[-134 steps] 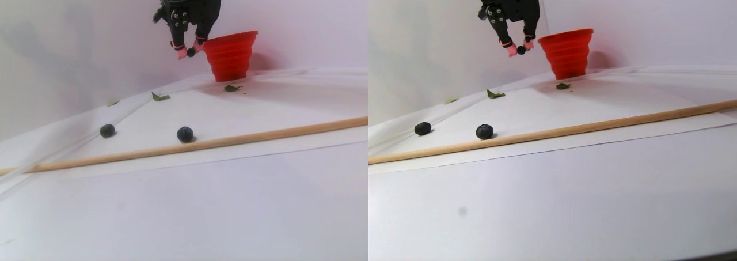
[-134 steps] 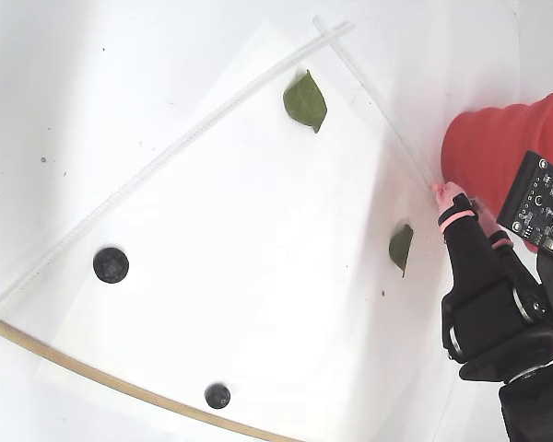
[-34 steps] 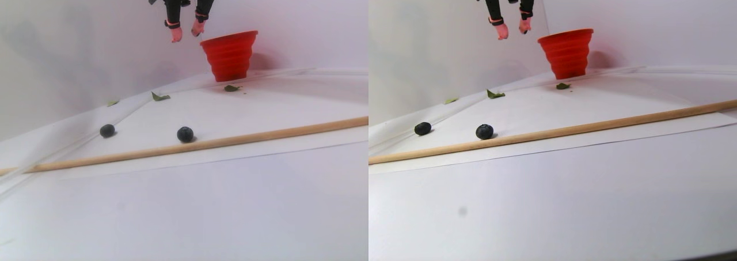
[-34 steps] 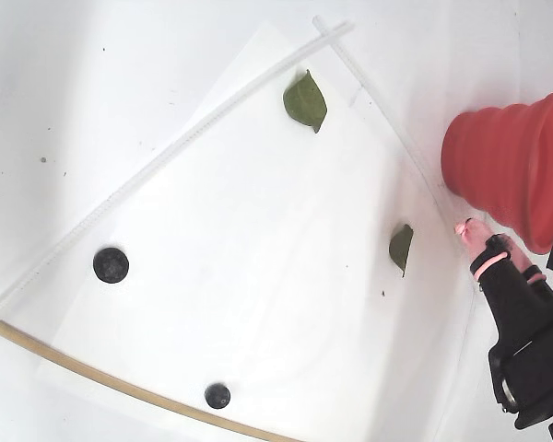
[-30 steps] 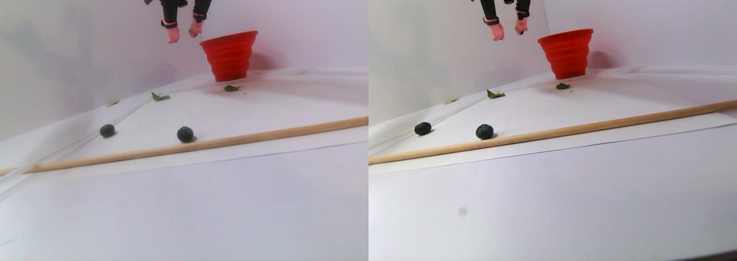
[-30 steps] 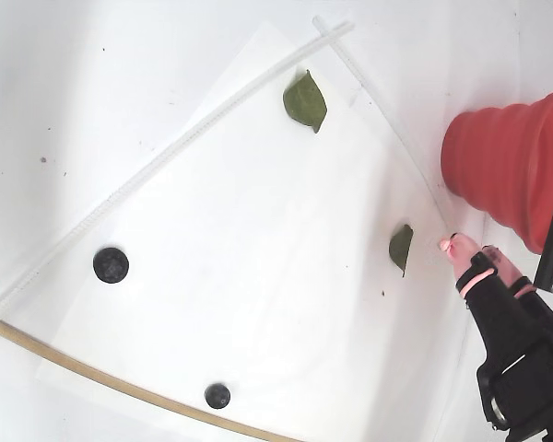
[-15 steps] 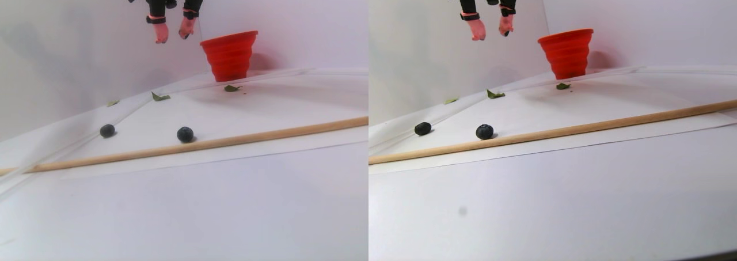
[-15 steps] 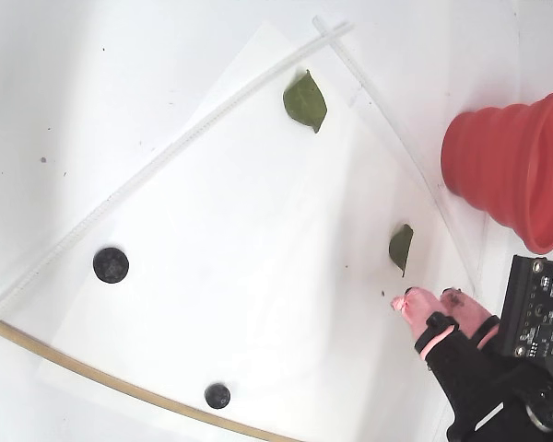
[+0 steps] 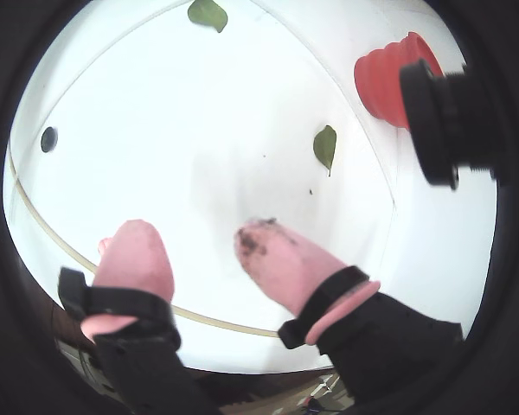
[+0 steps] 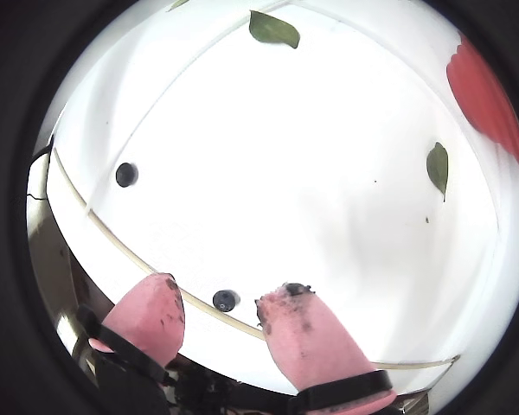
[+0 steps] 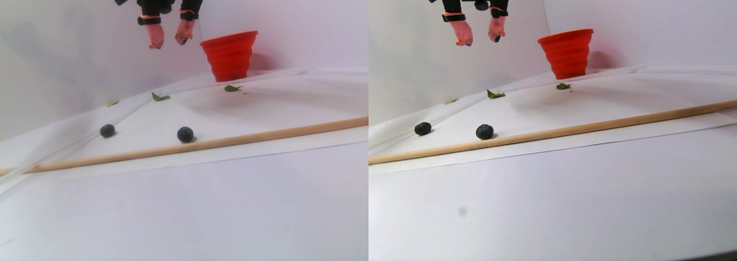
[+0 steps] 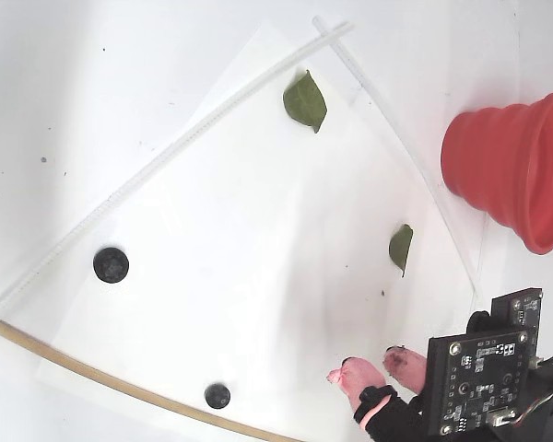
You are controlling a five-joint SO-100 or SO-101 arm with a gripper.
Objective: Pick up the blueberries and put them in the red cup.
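pink rubbery pads cap the two black fingers of the gripper [image 9: 195,246], which hangs in the air with its jaws apart and nothing between them; the right-hand pad in a wrist view is smeared with dark stains at its tip. in the stereo pair view the gripper [image 11: 168,40] hovers high above the sheet, to the left of the red stepped silicone-like cup [image 11: 230,55] and about level with its rim. in the fixed view the gripper [image 12: 373,370] sits at the bottom edge, well below the red cup [image 12: 507,166], with a black circuit board [image 12: 470,383] just to its right.

the red cup stands upright beyond the far corner of the white paper sheet [image 12: 258,239]. a small green leaf [image 12: 401,247] lies on the sheet near the cup, between cup and gripper in the fixed view; a larger green leaf [image 12: 305,99] lies well to the cup's left, by a pale translucent rod [image 12: 166,157].

two small round dark blueberries lie far from the cup on the sheet: the larger one [image 12: 111,264] beside the translucent rod, the smaller one [image 12: 217,396] just beside a thin wooden dowel [image 12: 120,387] along the sheet's near edge. in a wrist view the smaller berry [image 10: 225,300] shows between the two pink pads, against the dowel. what the cup holds cannot be seen.
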